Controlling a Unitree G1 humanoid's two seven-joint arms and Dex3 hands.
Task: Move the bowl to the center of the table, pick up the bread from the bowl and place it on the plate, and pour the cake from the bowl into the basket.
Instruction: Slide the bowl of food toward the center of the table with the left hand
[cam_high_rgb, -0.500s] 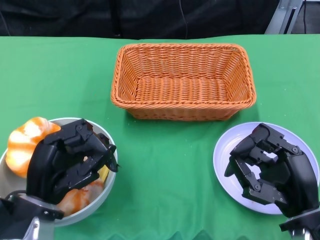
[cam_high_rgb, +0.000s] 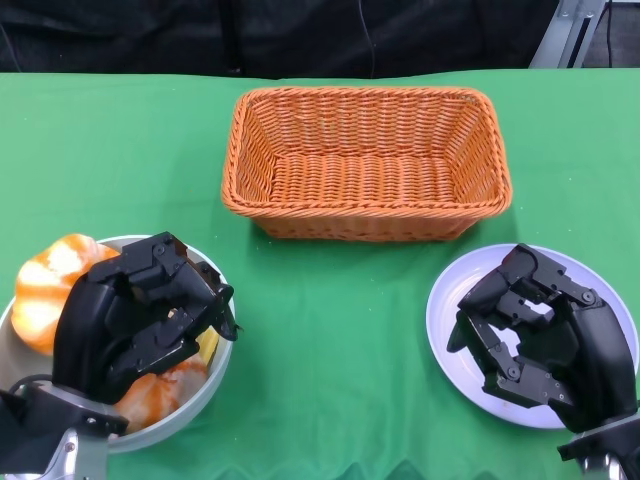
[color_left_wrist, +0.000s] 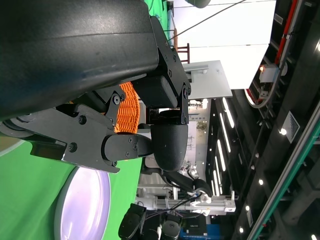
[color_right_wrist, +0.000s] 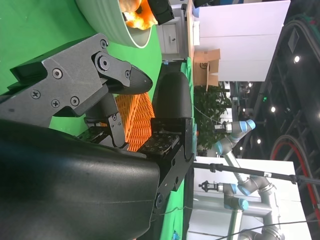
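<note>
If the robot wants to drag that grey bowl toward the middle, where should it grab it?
Probably the bowl's thin rim on the side facing the table's middle. The left hand is already above that edge. The bread and other food fill the inside, so pinching the bare rim from above looks easiest.

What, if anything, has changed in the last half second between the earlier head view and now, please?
Almost nothing. The black left hand is still over the grey bowl and holds nothing. The black right hand hovers over the pale round plate as before. Bowl, plate, orange wicker basket and food have not moved.
</note>
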